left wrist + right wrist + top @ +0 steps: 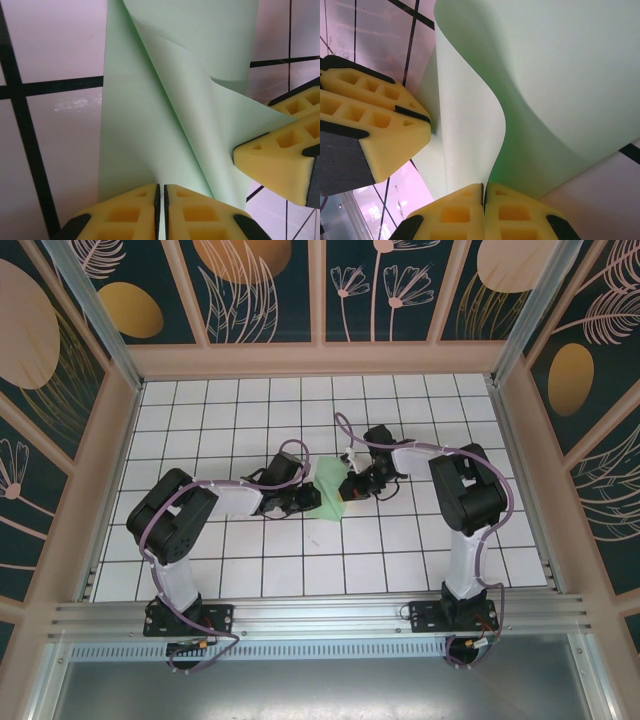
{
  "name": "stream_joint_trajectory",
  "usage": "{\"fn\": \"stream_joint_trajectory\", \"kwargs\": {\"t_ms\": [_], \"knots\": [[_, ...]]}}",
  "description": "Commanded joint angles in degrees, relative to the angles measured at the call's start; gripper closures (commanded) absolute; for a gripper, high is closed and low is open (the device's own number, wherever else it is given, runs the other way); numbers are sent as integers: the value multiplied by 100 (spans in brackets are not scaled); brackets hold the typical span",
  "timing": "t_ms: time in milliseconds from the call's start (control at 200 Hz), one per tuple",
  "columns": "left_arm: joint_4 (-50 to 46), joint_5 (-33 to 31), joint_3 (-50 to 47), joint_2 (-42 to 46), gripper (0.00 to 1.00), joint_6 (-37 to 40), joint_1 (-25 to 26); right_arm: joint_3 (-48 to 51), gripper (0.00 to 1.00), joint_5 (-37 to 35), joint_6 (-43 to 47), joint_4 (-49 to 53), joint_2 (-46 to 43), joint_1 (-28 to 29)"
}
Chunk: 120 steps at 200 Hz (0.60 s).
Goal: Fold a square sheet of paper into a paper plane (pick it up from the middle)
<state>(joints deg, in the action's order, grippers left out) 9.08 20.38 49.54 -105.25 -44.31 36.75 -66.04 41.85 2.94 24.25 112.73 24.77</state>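
The square sheet of paper (329, 480) is pale green and lies mid-table between both arms, partly folded with one flap curling up. In the left wrist view the sheet (150, 115) shows a diagonal crease, and my left gripper (161, 188) is slightly open at its near edge. My right gripper's yellow fingers (280, 160) touch the sheet from the right. In the right wrist view my right gripper (483, 186) is shut on the raised, curved flap of the sheet (560, 75), with my left gripper's fingers (380, 135) close at the left. A paper plane is out of view.
The table (200, 440) is white grid tiles with dark lines, walled by a wooden frame (110, 460) on three sides. Both grippers, left (310, 503) and right (352, 487), meet over the sheet near the centre. An aluminium rail (320, 615) runs along the near edge.
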Motion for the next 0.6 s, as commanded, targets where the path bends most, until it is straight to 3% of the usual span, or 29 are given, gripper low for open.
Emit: {"fn": "stream_joint_trajectory", "kwargs": {"t_ms": [0,595], "knots": [[-327,-234,70,17,87,141,-35,-171,94,97,202,55,102,-43],[-574,-375,231,-136,87,393,-36,-519,94,95,312,314,289,-14]]}}
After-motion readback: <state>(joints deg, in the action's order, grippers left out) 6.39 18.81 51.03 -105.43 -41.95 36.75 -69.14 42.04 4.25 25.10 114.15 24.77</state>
